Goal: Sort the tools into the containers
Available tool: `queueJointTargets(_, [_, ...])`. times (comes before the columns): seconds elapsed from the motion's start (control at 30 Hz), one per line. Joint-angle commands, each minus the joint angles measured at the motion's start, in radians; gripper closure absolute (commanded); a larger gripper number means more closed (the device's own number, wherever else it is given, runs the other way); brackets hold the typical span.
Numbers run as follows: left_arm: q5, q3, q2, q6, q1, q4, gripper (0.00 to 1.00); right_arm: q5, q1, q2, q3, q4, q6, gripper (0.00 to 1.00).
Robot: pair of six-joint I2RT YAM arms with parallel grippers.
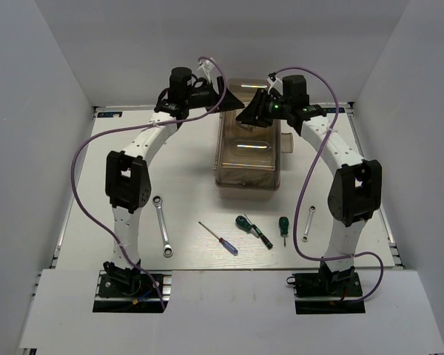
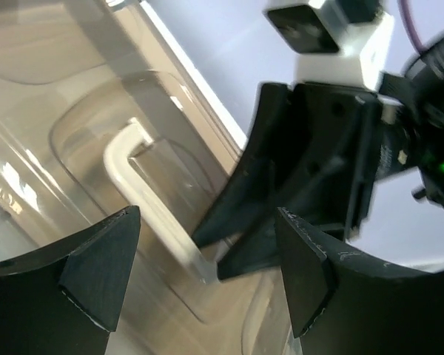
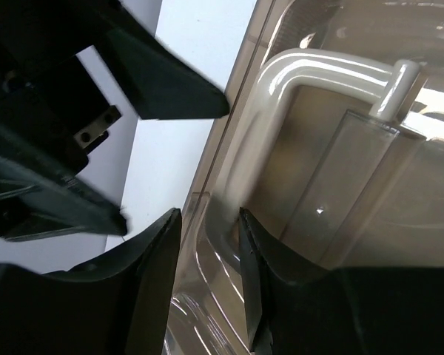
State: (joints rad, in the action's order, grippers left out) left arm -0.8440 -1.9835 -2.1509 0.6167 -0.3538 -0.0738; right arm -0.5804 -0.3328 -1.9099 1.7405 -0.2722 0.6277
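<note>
Silver long wrench [image 1: 163,225] lies leftmost in the row of tools on the white table [image 1: 192,185], near the left arm's base and angled slightly. Next to the right is the thin red-and-blue screwdriver [image 1: 218,238], lying diagonally, clear of its neighbours. Above the row, at the far side, the left gripper [image 2: 207,274] hangs over the toolbox [image 1: 249,148]. Its jaws are wide apart and hold nothing, with the pale handle [image 2: 144,192] of the smoky brown lid [image 3: 340,185] below them. The toolbox stands mid-table, lid down. In front of it lie the long green-handled screwdriver [image 1: 253,229] and, just beside it, the short green-handled screwdriver [image 1: 283,228], then the short wrench [image 1: 308,223] near the right arm. The right gripper [image 3: 207,244] is at the lid's handle, close to the left gripper. Its jaws are narrow, with the pale handle in the gap; whether the pads press it cannot be told.
</note>
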Motion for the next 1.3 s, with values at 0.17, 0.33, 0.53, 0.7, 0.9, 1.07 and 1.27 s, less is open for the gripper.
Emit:
queueJointTargets(0.17, [0.128, -0.081, -0.043, 0.047, -0.016, -0.179, 0.21, -0.067, -0.008, 0.071, -0.025, 0.065, 0.021, 0.58])
queueJointTargets(0.33, [0.151, -0.153, -0.081, 0.058, -0.025, -0.245, 0.25, -0.078, -0.003, 0.075, -0.033, 0.079, 0.036, 0.58])
queueJointTargets(0.53, [0.142, -0.201, -0.104, 0.058, -0.043, -0.322, 0.27, -0.104, 0.003, 0.078, -0.036, 0.108, 0.050, 0.58])
queueJointTargets(0.7, [0.102, -0.248, -0.151, 0.049, -0.062, -0.385, 0.30, -0.119, 0.011, 0.081, -0.042, 0.134, 0.066, 0.59])
queueJointTargets(0.9, [0.082, -0.261, -0.161, 0.040, -0.071, -0.417, 0.32, -0.144, 0.018, 0.112, -0.047, 0.117, 0.014, 0.59])
queueJointTargets(1.07, [0.063, -0.270, -0.170, 0.040, -0.080, -0.405, 0.36, -0.101, 0.054, 0.211, -0.030, -0.040, -0.218, 0.59])
queueJointTargets(1.27, [0.017, -0.270, -0.179, 0.070, -0.080, -0.373, 0.40, 0.106, 0.135, 0.347, -0.140, -0.229, -0.365, 0.62])
